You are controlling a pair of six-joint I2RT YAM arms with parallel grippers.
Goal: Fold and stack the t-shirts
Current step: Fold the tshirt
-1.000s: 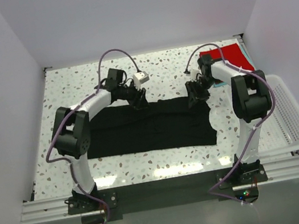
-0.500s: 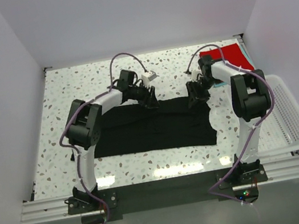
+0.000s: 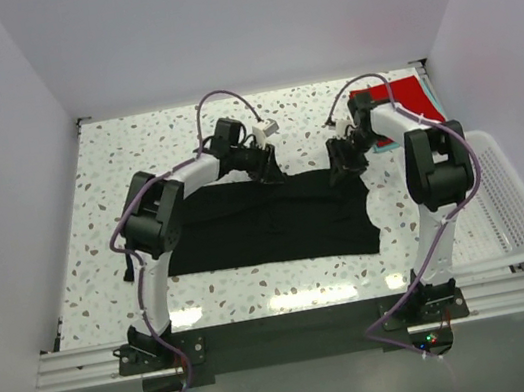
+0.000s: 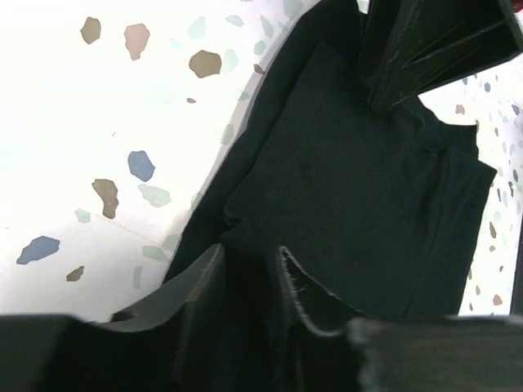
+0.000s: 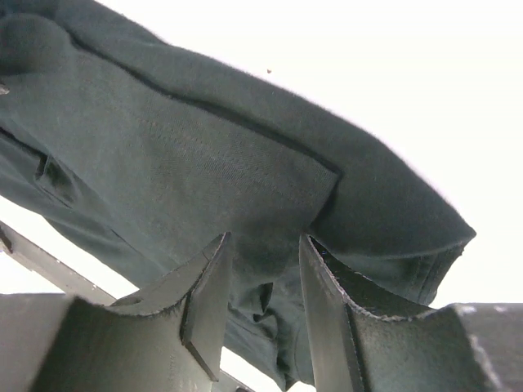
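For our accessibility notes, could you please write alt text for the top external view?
A black shirt lies spread on a speckled table, with the left tool and right tool at its far edge. A red shirt lies at the far right corner, and a white basket sits at the right edge.
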